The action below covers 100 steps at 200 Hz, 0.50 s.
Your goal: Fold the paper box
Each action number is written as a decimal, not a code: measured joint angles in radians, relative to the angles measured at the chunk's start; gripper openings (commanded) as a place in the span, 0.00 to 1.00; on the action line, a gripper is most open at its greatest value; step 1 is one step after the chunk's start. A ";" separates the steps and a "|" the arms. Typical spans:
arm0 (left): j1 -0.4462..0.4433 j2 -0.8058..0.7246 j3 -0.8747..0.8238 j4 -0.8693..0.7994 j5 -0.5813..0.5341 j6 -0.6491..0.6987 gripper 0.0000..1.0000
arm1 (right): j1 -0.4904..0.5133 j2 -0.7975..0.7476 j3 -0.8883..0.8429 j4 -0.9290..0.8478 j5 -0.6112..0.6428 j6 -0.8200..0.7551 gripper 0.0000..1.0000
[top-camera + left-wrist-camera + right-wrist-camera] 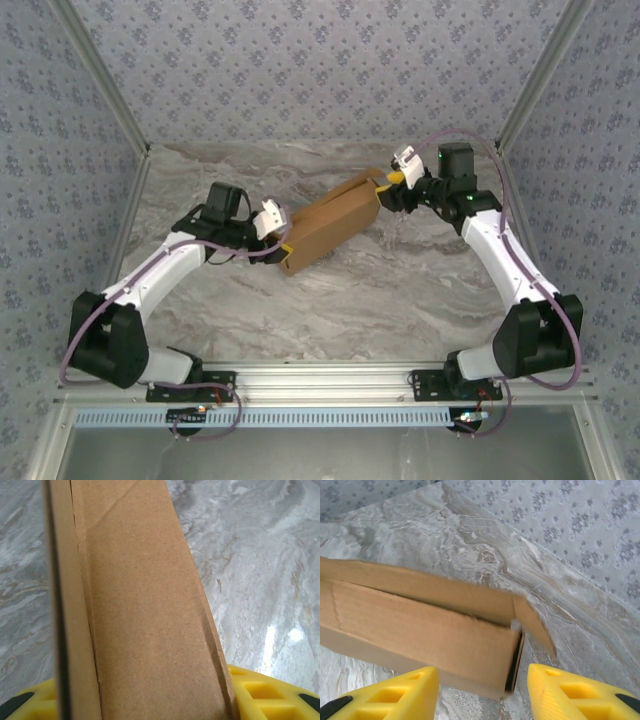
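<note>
The paper box [330, 225] is a long, shallow brown cardboard shape lying diagonally across the middle of the marble table. My left gripper [283, 240] is at its near-left end. In the left wrist view the cardboard [145, 605] spans the whole gap between my yellow fingers [270, 692], so the left gripper [140, 687] is shut on it. My right gripper [392, 185] is at the far-right end. There the jaws [481, 672] stand open on either side of the box's end corner [420, 630], with gaps on both sides. A loose flap [535, 625] sticks out from that end.
The marble table [350, 310] has free surface in front of and behind the box. Patterned walls [320, 70] with aluminium corner posts [535, 80] close in the back and both sides. The arm bases stand on the rail at the near edge.
</note>
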 measured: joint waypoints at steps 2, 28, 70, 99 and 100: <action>0.000 0.005 0.006 -0.009 0.001 0.007 0.26 | -0.001 0.000 0.003 -0.005 -0.002 -0.008 0.51; 0.007 0.039 0.038 -0.071 0.019 0.079 0.27 | -0.024 0.001 0.029 -0.064 -0.025 -0.093 0.50; 0.021 0.042 0.038 -0.113 0.041 0.135 0.28 | -0.072 0.035 0.039 -0.114 -0.084 -0.177 0.46; 0.020 0.043 0.039 -0.124 0.050 0.156 0.28 | -0.079 0.092 0.051 -0.130 -0.111 -0.219 0.45; 0.020 0.043 0.039 -0.124 0.050 0.156 0.28 | -0.078 0.095 0.052 -0.130 -0.112 -0.221 0.45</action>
